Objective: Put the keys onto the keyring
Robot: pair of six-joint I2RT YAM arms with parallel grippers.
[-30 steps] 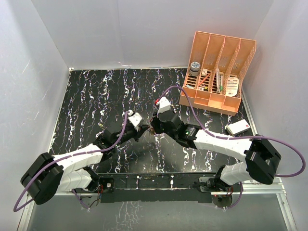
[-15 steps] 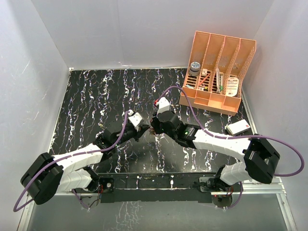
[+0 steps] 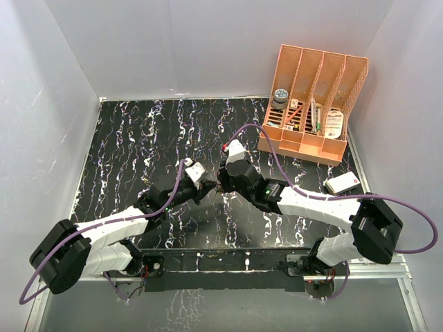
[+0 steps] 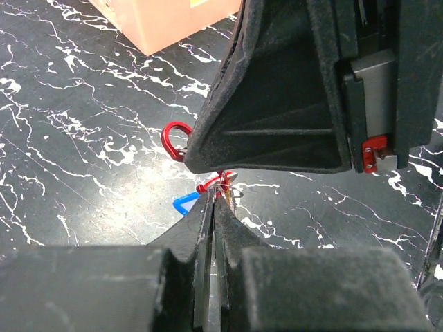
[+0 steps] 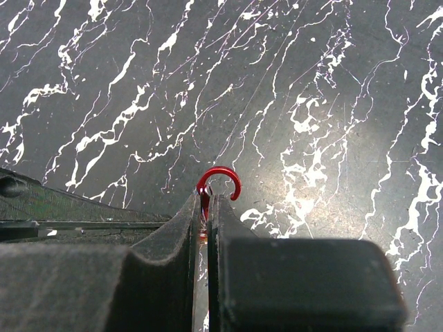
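My two grippers meet tip to tip over the middle of the black marbled table [image 3: 138, 138]. The right gripper [image 5: 205, 200] is shut on the keyring [image 5: 220, 181], a thin red hooked loop that curls out past its fingertips. That keyring [image 4: 173, 141] also pokes out beside the right gripper's body in the left wrist view. My left gripper [image 4: 216, 197] is shut on a small bunch at its tips: a red bit and silver wire of a key [image 4: 220, 182]. A blue key head [image 4: 185, 203] sticks out to the left of them. In the top view both grippers hide the keys.
An orange slotted organizer [image 3: 315, 104] holding small items stands at the back right, and its corner [image 4: 166, 21] shows in the left wrist view. A white box [image 3: 342, 183] lies by the right edge. White walls enclose the table.
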